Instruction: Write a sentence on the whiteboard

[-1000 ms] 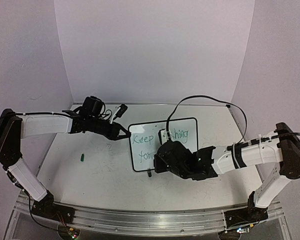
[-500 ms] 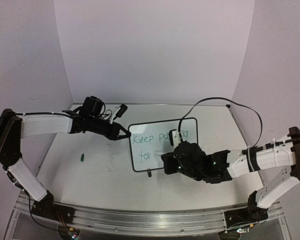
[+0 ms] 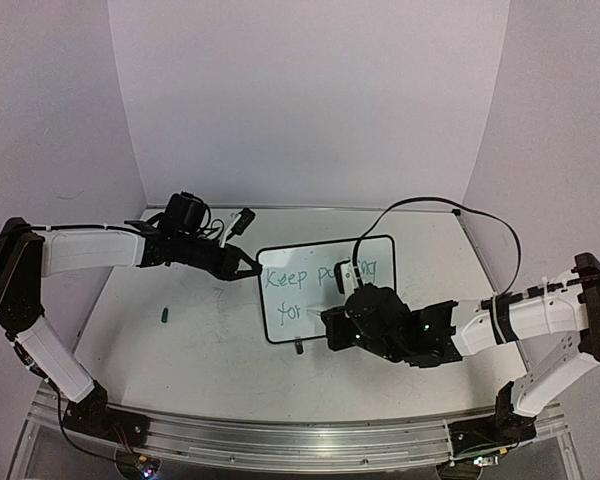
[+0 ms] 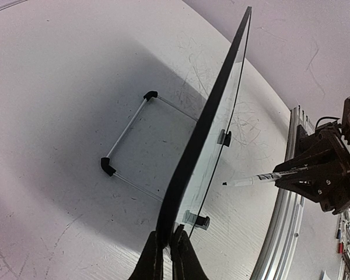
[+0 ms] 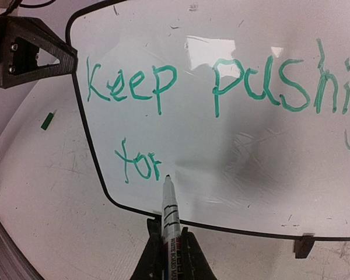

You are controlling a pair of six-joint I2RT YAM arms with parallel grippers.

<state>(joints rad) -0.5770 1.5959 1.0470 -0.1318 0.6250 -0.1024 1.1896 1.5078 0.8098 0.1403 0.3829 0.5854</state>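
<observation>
At the middle of the overhead view, on the scuffed white surface (image 3: pixel 200 350), stands the small black-rimmed, round-cornered whiteboard (image 3: pixel 310 262). It leans back on a thin wire stand (image 4: pixel 128 137) with black corner pieces. My left claw (image 4: pixel 166 238) is pinched tight on the board's rim, at the left edge as the overhead view shows it. I judge that this grip keeps the light board from sliding or tipping back when the pen presses on it.

My right claw (image 5: pixel 168 233) comes in from the lower right of the overhead view and is closed narrow around a slim white marker (image 5: pixel 169 207) with a dark tip. The marker points up the frame in my wrist view, its tip at the board face just right of the last letter. Whether it touches I cannot tell.

On the board, the green handwritten sentence (image 5: pixel 217 87) reads "Keep pushing" on the upper line, the last letter cut by the right edge of the frame. Below it stands "for", and no second word is on that line. Black print along the marker's barrel seems to read "WHITE BOARD", the rest hidden between my fingers.

A small green cap (image 3: pixel 165 315) lies alone on the surface, well left of the board.
</observation>
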